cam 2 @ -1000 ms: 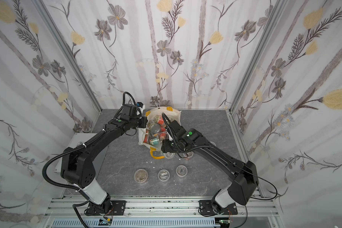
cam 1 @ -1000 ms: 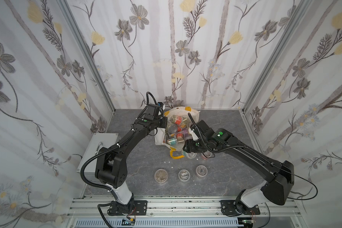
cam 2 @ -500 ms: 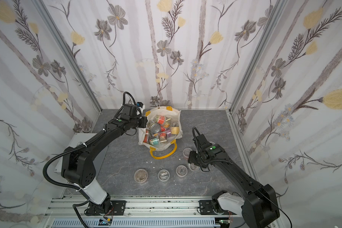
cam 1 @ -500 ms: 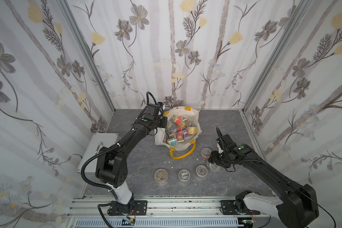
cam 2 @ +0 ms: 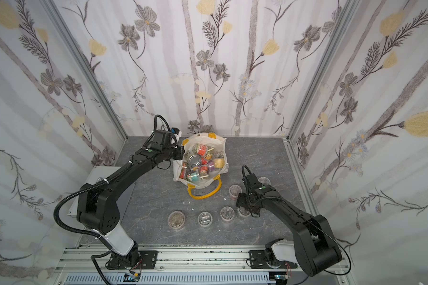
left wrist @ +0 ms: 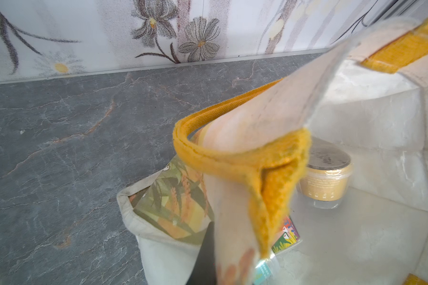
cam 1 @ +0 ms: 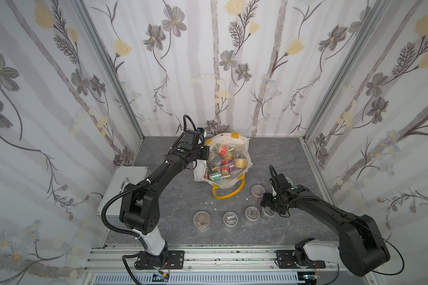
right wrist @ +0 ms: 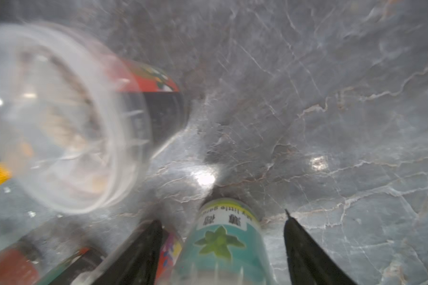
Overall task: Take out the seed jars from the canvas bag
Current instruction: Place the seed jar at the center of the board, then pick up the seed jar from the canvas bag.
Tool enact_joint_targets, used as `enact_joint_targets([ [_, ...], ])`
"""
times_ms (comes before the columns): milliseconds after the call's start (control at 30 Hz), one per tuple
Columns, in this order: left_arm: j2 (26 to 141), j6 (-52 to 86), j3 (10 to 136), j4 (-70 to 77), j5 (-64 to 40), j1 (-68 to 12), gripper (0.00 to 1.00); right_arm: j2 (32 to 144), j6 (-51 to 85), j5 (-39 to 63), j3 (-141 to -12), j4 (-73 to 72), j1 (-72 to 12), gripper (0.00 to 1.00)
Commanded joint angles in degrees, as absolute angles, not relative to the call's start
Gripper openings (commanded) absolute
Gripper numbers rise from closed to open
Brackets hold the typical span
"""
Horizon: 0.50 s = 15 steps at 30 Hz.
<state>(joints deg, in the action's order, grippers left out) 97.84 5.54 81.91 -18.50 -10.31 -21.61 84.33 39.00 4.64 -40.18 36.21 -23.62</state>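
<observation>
Right tool (right wrist: 223, 217): jaws spread wider than teal-label jar (right wrist: 220, 246), gap showing beside it. Jar set on table (right wrist: 331, 123), at right end of jars (cam 1: 230, 218) lined up lower centre in both top views; looks like release, adding to row. Left tool (cam 1: 204, 154): pinched on bag (cam 1: 246, 148) rim, frame centre, likely to hold mouth open. Bag holds many more jars.

Six seed jars (cam 1: 202, 218) stand on the worktop (cam 1: 173, 197); one canvas bag (cam 1: 247, 154) holds uncounted more plus one tin can (cam 1: 216, 160); one grey box (cam 1: 111, 195).
</observation>
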Motion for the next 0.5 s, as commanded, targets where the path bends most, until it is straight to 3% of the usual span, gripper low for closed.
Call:
enact_joint_targets([
  [0, 97.30, 4.65, 81.47, -18.52, -10.21, -21.70, 0.00, 82.27, 39.24, 3.46, -42.15, 36.26, -23.64, 0.82],
  [267, 97.76, 5.49, 81.97, -18.35, -11.48, -21.71, 0.00, 78.74, 34.52, -2.48, -60.94, 44.02, -24.62, 0.83],
  [467, 98.65, 6.10, 82.43, -18.62, -12.30, -21.72, 0.00, 88.94, 31.29, -8.24, -81.30, 42.14, -36.16, 0.84],
])
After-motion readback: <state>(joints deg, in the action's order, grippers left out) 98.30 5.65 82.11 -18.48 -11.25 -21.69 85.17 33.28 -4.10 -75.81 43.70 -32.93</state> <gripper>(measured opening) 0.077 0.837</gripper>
